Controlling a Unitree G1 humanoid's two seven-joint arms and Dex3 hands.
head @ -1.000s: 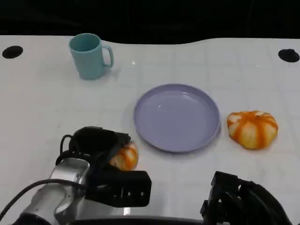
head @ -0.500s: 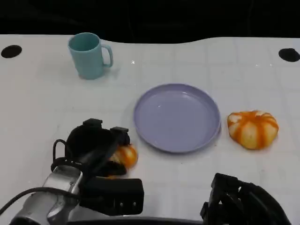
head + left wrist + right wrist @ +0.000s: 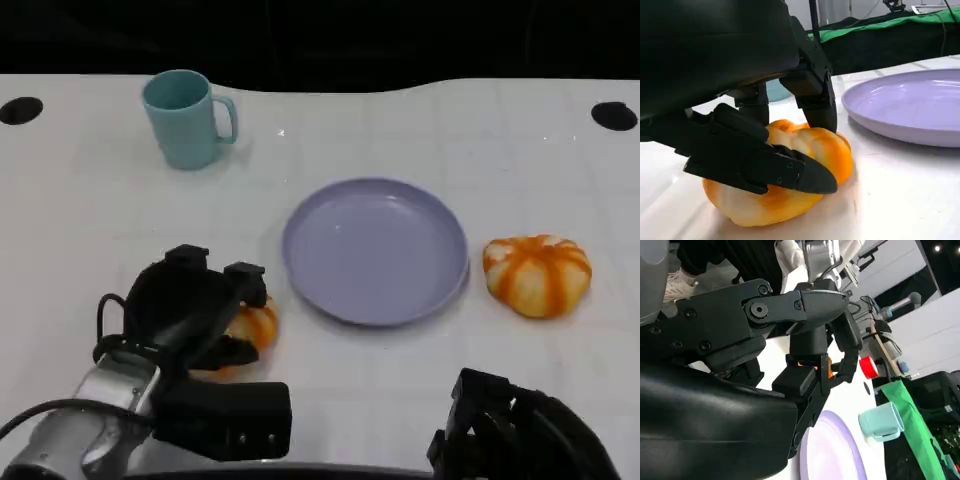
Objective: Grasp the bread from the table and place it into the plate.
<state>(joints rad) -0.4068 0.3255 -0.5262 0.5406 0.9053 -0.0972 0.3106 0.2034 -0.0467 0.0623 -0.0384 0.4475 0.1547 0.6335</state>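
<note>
Two orange-and-white breads lie on the white desk point(image 3: 90, 210), one on each side of the lavender plate point(image 3: 375, 250). The bread point(image 3: 250, 328) just left of the plate sits under the left robot hand point(image 3: 190, 305), whose black fingers point(image 3: 765, 167) wrap over its top and side, gripping it while its underside rests on the desk. In the left wrist view its long axis lies flat along the desk, the narrower end turned toward the plate. The second bread point(image 3: 537, 275) lies just right of the plate, untouched. The right robot hand point(image 3: 500, 435) hovers nearer the robot than the plate, fingers curled in, holding nothing. A teal mug point(image 3: 185, 118) stands upright beyond the plate, handle facing right.
</note>
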